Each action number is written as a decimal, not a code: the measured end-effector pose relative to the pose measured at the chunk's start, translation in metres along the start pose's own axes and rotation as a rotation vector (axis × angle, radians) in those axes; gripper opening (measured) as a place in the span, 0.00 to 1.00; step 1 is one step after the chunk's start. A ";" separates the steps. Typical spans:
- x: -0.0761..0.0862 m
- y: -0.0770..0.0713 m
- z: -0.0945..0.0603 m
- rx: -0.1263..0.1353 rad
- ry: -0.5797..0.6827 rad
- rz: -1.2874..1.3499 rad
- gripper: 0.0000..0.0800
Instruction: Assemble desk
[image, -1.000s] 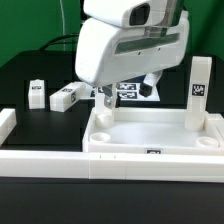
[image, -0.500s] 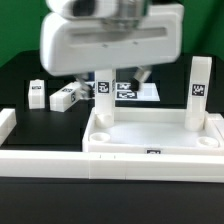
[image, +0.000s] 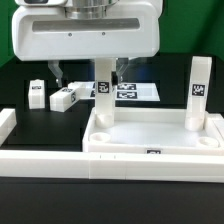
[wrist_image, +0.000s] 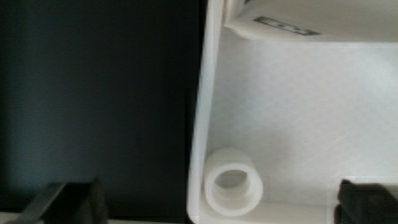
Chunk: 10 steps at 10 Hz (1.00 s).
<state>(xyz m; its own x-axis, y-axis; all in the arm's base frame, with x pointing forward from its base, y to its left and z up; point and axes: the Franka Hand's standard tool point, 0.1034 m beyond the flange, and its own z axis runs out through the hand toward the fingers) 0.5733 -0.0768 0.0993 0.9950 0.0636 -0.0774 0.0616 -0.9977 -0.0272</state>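
The white tray-like tabletop (image: 150, 132) lies against the front border wall. Two white tagged legs stand upright at its far corners, one on the exterior view's left (image: 103, 88) and one on its right (image: 199, 88). Two more legs lie loose on the black table, a short-looking one (image: 37, 93) and one on its side (image: 65, 97). My gripper (image: 88, 72) hangs open over the tabletop's left rim, holding nothing. The wrist view shows the gripper (wrist_image: 217, 203), the tabletop's rim (wrist_image: 203, 110), an empty round socket (wrist_image: 231, 183) between the dark fingertips (wrist_image: 71, 200), and a tagged leg (wrist_image: 285, 22).
The marker board (image: 137, 92) lies flat behind the tabletop. The long white border wall (image: 45, 160) runs along the front and turns up at the exterior view's left end (image: 6, 122). Black tabletop surface surrounds the loose legs.
The gripper has swung toward the exterior view's left and stayed open. The left standing leg, partly covered a second ago, now shows almost fully. No part has moved.
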 end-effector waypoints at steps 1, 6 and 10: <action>-0.006 0.016 0.002 0.023 -0.039 0.044 0.81; -0.053 0.085 0.014 0.076 -0.109 0.136 0.81; -0.064 0.088 0.018 0.098 -0.165 0.236 0.81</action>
<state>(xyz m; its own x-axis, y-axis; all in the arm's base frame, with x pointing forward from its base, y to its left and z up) 0.5135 -0.1680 0.0841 0.9541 -0.1589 -0.2539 -0.1857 -0.9789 -0.0851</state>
